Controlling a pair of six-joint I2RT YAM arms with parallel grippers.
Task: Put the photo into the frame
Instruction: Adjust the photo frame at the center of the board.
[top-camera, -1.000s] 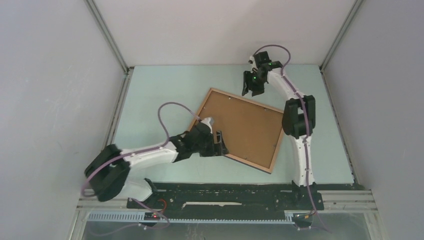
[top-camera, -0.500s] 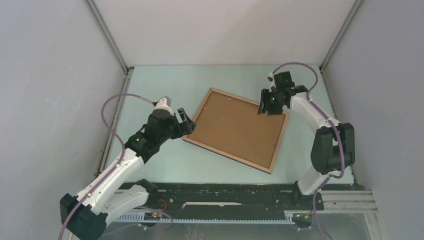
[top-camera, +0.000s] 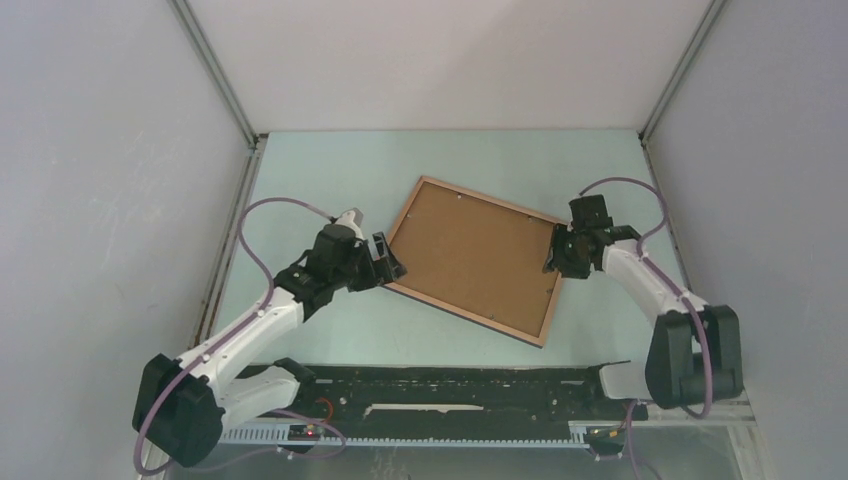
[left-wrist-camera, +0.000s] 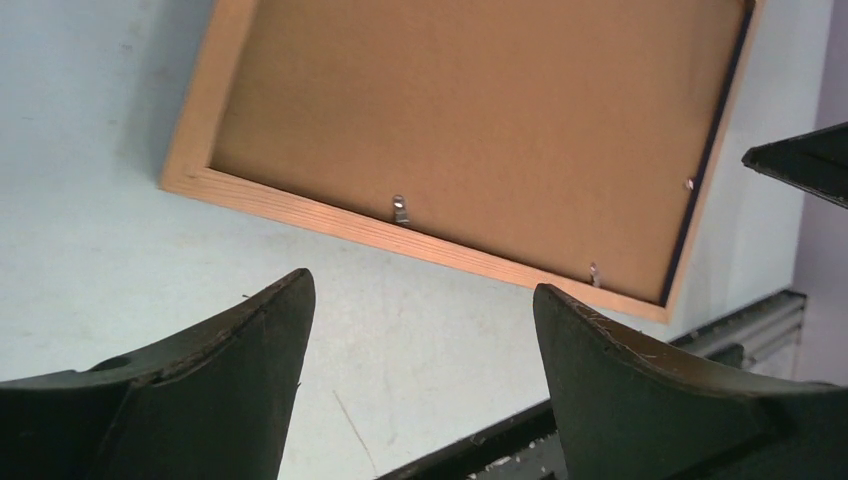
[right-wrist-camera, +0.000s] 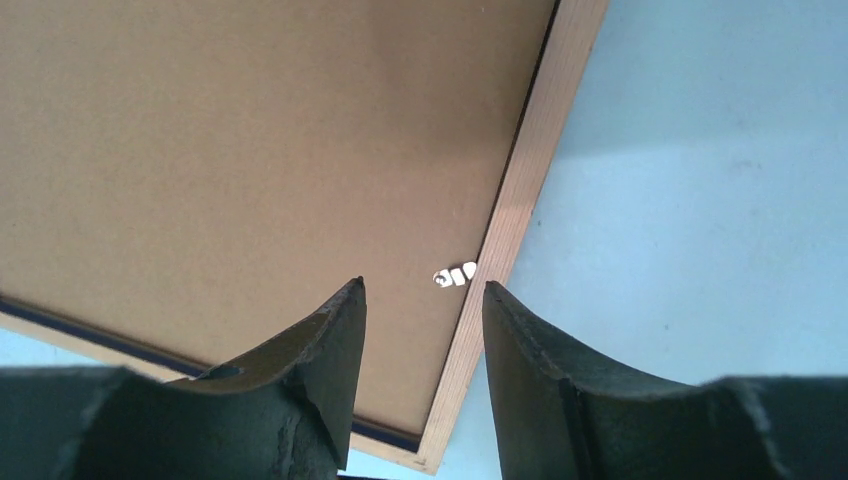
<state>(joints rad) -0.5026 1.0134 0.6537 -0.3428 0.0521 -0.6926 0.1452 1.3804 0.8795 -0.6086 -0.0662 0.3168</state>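
The frame (top-camera: 462, 315) lies flat and tilted on the pale table, wood-brown side up, with the plain brown backing board (top-camera: 475, 250) inside it. The photo is hidden. My left gripper (top-camera: 385, 262) is open and empty just off the frame's left corner. In the left wrist view the gripper (left-wrist-camera: 420, 285) is above bare table, short of the frame's rail (left-wrist-camera: 330, 222). My right gripper (top-camera: 555, 255) is open over the frame's right rail. In the right wrist view the gripper (right-wrist-camera: 424, 285) straddles the rail (right-wrist-camera: 520, 190) beside a small metal clip (right-wrist-camera: 455, 275).
Small metal clips (left-wrist-camera: 399, 208) stand along the backing board's edges. A black mounting rail (top-camera: 450, 385) runs along the table's near edge. Grey enclosure walls with aluminium posts (top-camera: 225, 90) close in the left, right and back sides.
My right gripper has moved from the frame's far right corner down along its right rail. My left gripper has shifted slightly left and farther away, to the frame's left corner. The frame has not moved.
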